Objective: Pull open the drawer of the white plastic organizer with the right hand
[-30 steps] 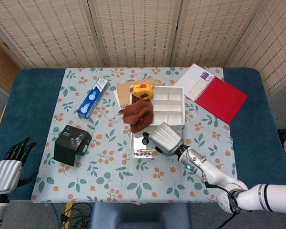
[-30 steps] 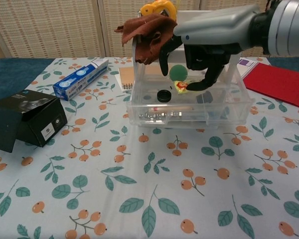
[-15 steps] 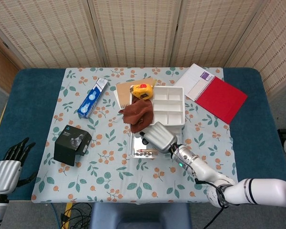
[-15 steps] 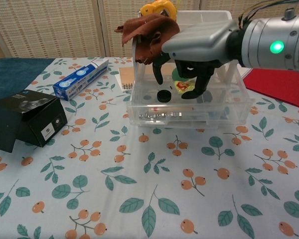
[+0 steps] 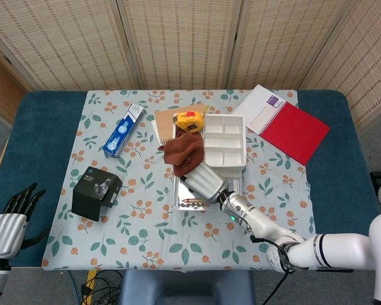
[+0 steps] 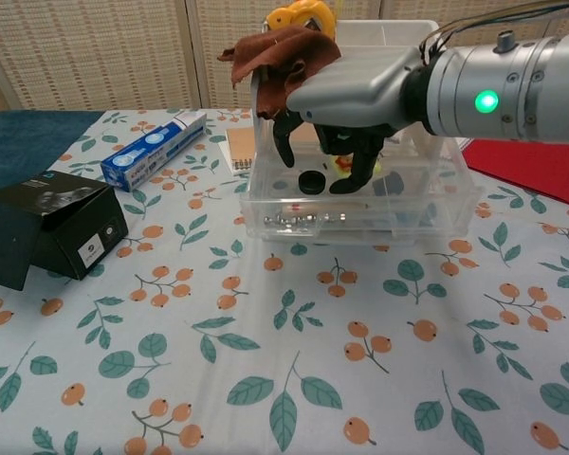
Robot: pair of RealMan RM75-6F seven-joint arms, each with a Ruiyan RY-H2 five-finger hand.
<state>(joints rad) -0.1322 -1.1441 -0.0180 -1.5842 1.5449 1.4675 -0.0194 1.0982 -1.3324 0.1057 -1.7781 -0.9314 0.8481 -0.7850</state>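
The white plastic organizer (image 5: 224,143) stands mid-table with its clear drawer (image 6: 360,216) pulled out toward me. My right hand (image 5: 206,182) (image 6: 346,95) hovers over the open drawer, palm down, fingers apart and hanging into it, holding nothing. A black round cap (image 6: 310,181) lies in the drawer between the thumb and the fingers. Small metal parts (image 6: 299,219) lie along the drawer's front. My left hand (image 5: 13,219) rests open off the table's lower left corner, seen only in the head view.
A brown cloth (image 5: 185,152) and a yellow tape measure (image 5: 188,121) sit on the organizer's left side. A black box (image 5: 96,192) and a blue carton (image 5: 124,130) lie to the left. A red notebook (image 5: 293,131) lies at the right.
My right hand has shifted left over the open drawer, and its forearm now stretches further across. The green item seen behind the fingers earlier is now hidden. The left hand has stayed put.
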